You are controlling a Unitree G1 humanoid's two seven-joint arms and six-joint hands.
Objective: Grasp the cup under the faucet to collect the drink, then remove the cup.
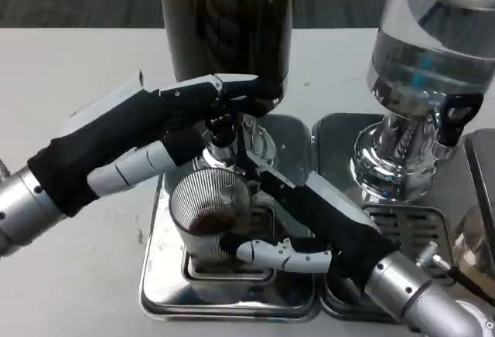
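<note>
At the picture's left, your left hand (182, 117) presses the faucet (224, 132) lever with extended fingers; keep that steady so the drink falls into the cup (210, 212) on the drip tray (158, 283). Your right hand (309, 233) rests open against the cup; hold it upright. Its palm-side contact is hidden, and the stream is hard to make out.

Off to the right stands a clear dispenser (433, 51), seemingly water-filled, on its own steel drip tray (402, 225), upon the white table (69, 66).
</note>
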